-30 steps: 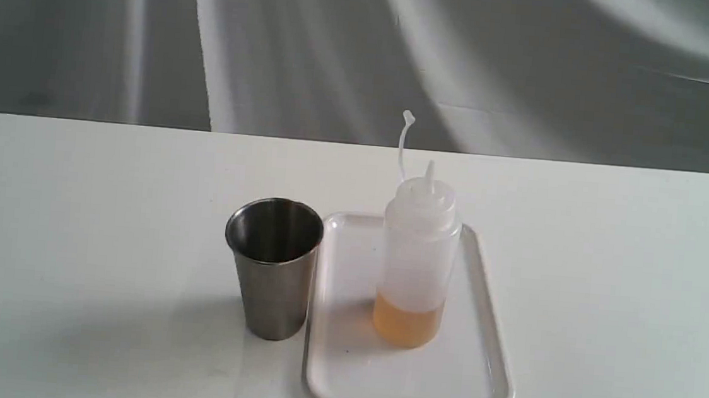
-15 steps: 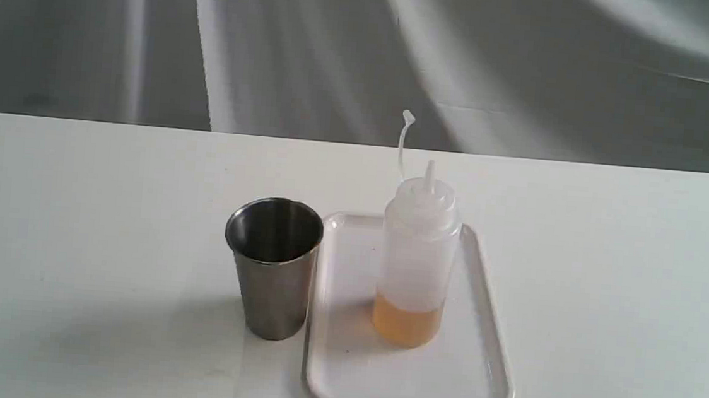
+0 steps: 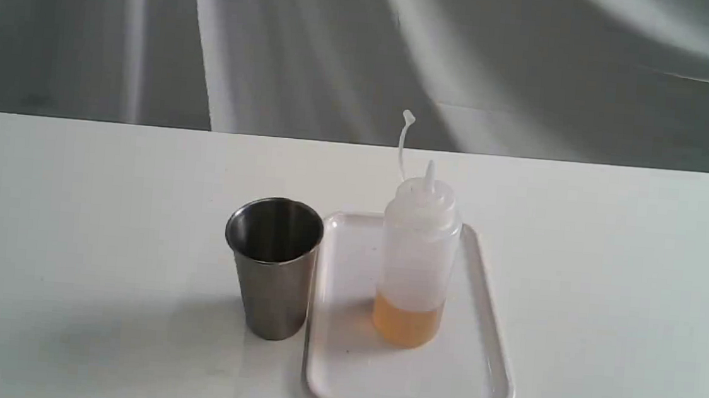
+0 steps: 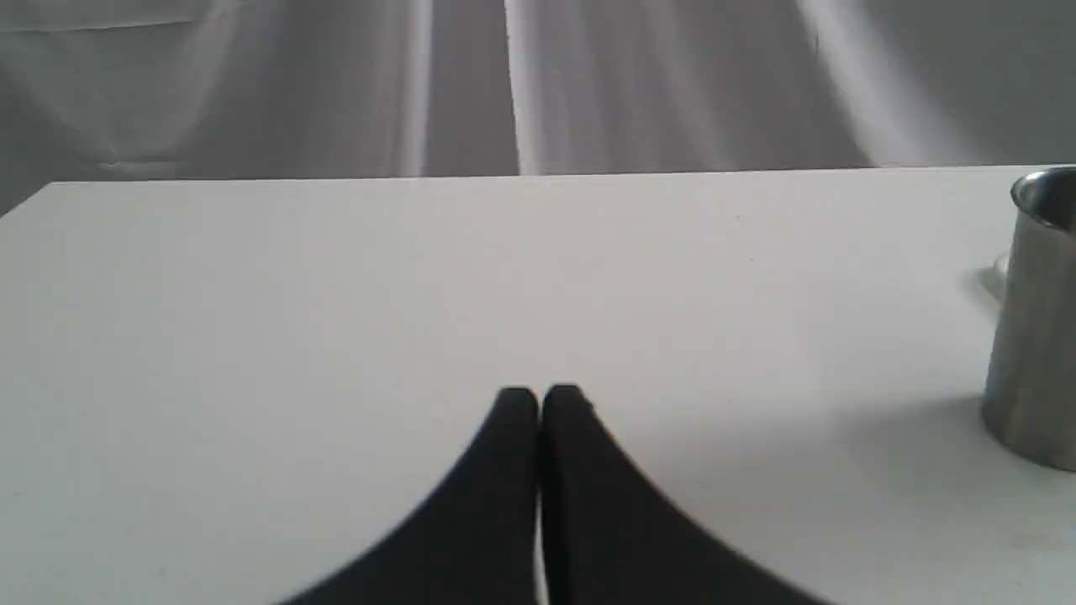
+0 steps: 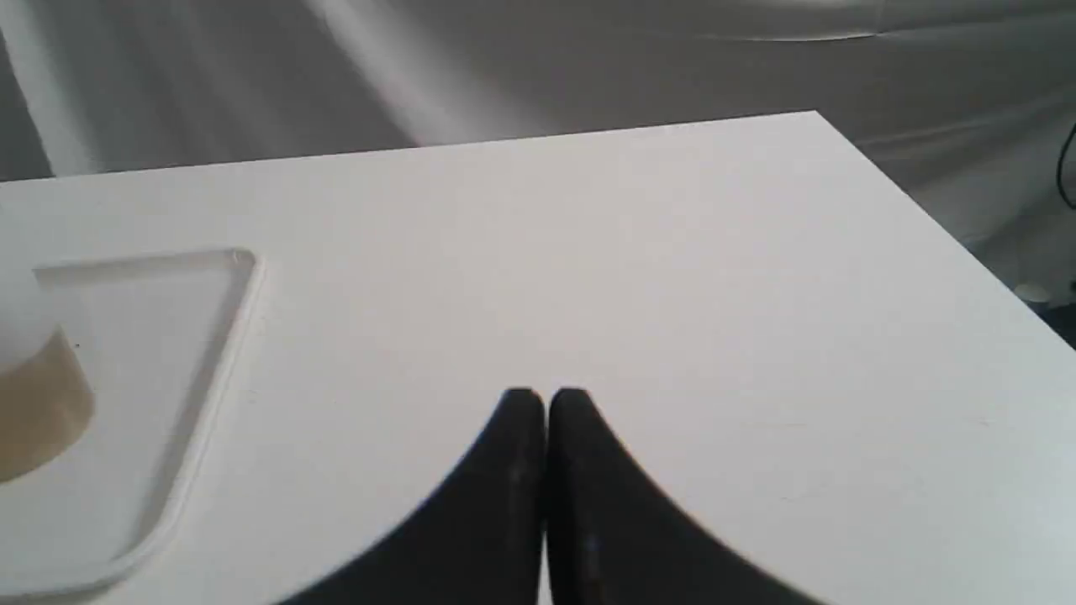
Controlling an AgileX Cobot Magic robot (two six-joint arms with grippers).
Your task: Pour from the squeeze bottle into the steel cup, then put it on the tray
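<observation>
Squeeze bottle (image 3: 418,254): found upright on the tray (image 3: 416,381), set on its middle-to-far part. Amber liquid is seen filling only the lowest part of the bottle. The nozzle is uncovered, and the cap strap is held up to the left of it.

Steel cup (image 3: 273,268): placed upright on the white table (image 3: 76,202), just left of the tray's left rim. Whether cup and rim touch cannot be told. The cup's inside is dark, so any contents cannot be made out.

Tray: laid flat on the table, right of the cup, with bare surface shown near and right of the bottle.

Left gripper (image 4: 539,399): seen from its wrist camera, its two black fingers are brought together with only a hairline gap between the tips. Nothing is held. It is positioned raised over bare table, well apart from the cup, which is caught at the edge of that view.

Right gripper (image 5: 545,402): the fingers are likewise pressed together, and nothing is gripped. It is positioned over bare table to the right of the tray, apart from the rim and the bottle.

Backdrop (image 3: 278,47): grey draped cloth is hung beyond the table's far edge.
</observation>
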